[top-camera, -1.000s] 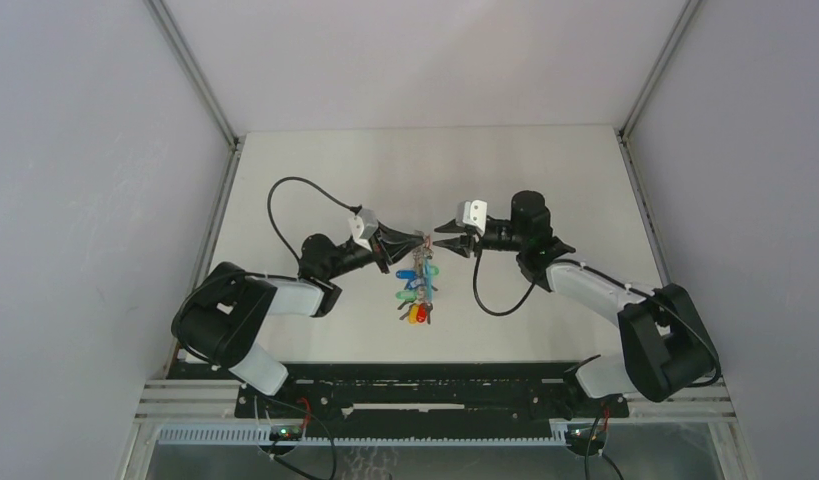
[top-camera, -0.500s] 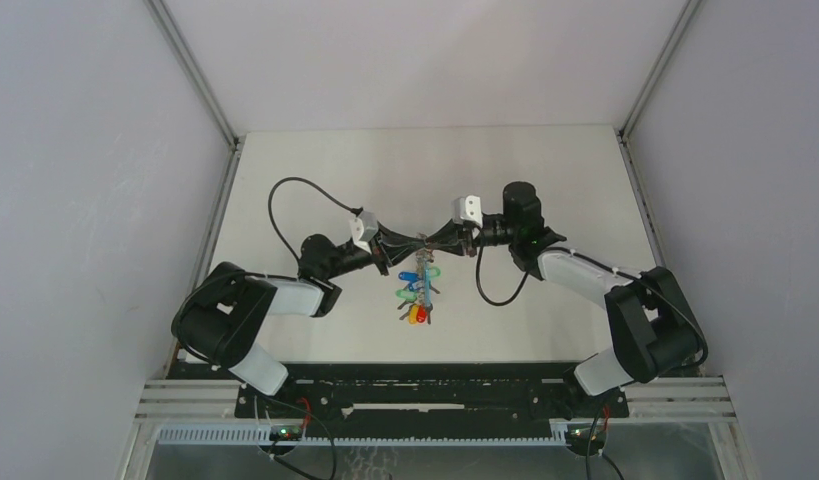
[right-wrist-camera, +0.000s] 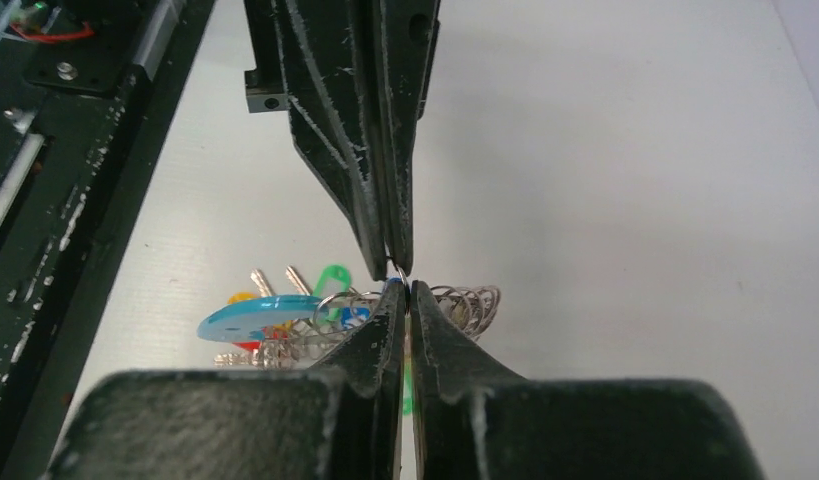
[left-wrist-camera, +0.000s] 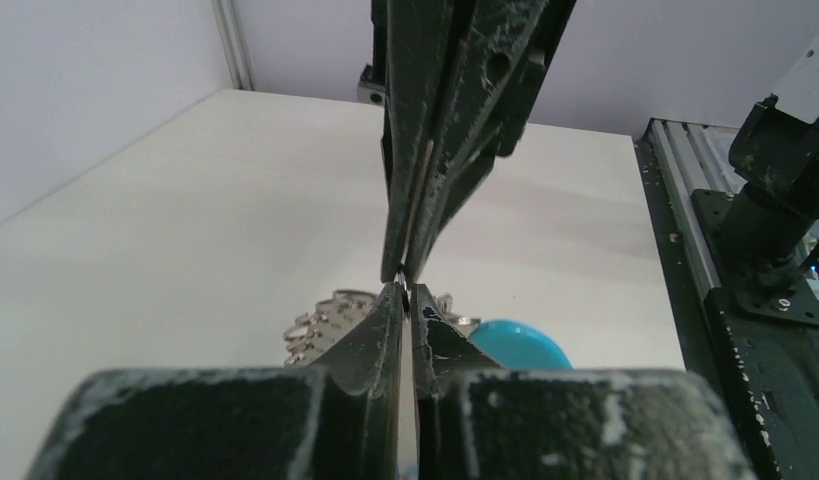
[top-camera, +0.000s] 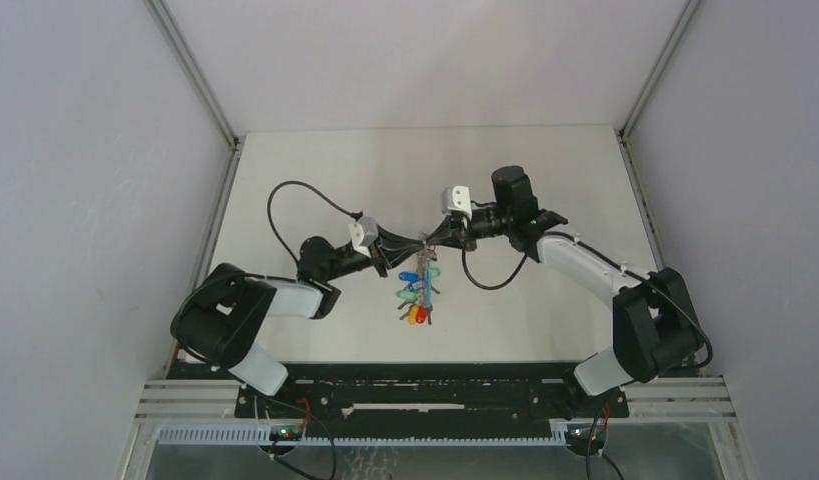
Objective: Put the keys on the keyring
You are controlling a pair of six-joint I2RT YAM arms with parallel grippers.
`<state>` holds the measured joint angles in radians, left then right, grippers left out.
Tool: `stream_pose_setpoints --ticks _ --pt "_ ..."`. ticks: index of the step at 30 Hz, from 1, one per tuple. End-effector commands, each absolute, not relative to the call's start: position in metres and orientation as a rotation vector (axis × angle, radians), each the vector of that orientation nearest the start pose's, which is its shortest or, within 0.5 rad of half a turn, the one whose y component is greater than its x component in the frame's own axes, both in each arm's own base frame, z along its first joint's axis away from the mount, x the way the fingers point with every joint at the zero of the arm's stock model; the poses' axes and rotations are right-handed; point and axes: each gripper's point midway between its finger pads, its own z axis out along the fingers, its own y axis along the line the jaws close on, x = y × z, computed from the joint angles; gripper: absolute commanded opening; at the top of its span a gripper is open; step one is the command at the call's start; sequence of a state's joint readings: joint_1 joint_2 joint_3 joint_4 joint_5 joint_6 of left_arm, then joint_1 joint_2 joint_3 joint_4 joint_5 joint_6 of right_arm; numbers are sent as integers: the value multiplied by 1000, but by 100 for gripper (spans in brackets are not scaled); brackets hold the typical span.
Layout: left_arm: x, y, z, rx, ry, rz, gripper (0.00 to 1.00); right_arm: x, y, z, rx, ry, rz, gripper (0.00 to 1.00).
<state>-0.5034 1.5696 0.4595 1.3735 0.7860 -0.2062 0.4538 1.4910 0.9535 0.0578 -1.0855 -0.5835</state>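
Both grippers meet tip to tip above the table's middle. My left gripper (top-camera: 411,243) (left-wrist-camera: 406,290) is shut on a thin silvery wire of the keyring (top-camera: 423,241). My right gripper (top-camera: 433,239) (right-wrist-camera: 401,286) is shut on the same wire (right-wrist-camera: 396,269) from the opposite side. The keys (top-camera: 417,292) trail toward the near edge below the tips. A blue tag (right-wrist-camera: 257,315), a green tag (right-wrist-camera: 332,279) and silvery chain-like loops (right-wrist-camera: 472,300) show in the right wrist view. The loops (left-wrist-camera: 322,325) and blue tag (left-wrist-camera: 522,345) also show in the left wrist view. Most of the keyring's band is hidden behind the fingers.
A white table (top-camera: 545,160) lies between grey side walls with metal corner posts (top-camera: 195,75). The black mounting rail (top-camera: 425,385) with both arm bases runs along the near edge. A black cable (top-camera: 285,195) loops off the left arm, and another cable (top-camera: 485,280) hangs from the right.
My right gripper has moved left up to the left gripper's tips and closed there on the ring. The left gripper and the keys have stayed in place.
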Motion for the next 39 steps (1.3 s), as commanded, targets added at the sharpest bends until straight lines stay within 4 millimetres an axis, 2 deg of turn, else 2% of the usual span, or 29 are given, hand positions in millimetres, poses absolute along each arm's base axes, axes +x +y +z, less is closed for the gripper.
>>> stream_pose_setpoints --ticks 1,4,9,18,30,39 --pt "263 -289 220 914 1045 -1022 13 274 286 213 -1579 1297 832 0" --pt "263 -289 219 939 1049 -1014 21 274 284 216 -1668 1338 697 0" --pt "265 -288 219 969 1067 -981 26 274 283 224 -1745 1361 571 0" --pt "266 -296 213 1011 1085 -1027 25 271 295 222 -1808 1352 553 0" --pt "259 -308 217 1038 1069 -1122 26 270 303 222 -1817 1329 553 0" --pt "262 -312 210 1036 1095 -1147 25 267 306 223 -1822 1312 560 0"
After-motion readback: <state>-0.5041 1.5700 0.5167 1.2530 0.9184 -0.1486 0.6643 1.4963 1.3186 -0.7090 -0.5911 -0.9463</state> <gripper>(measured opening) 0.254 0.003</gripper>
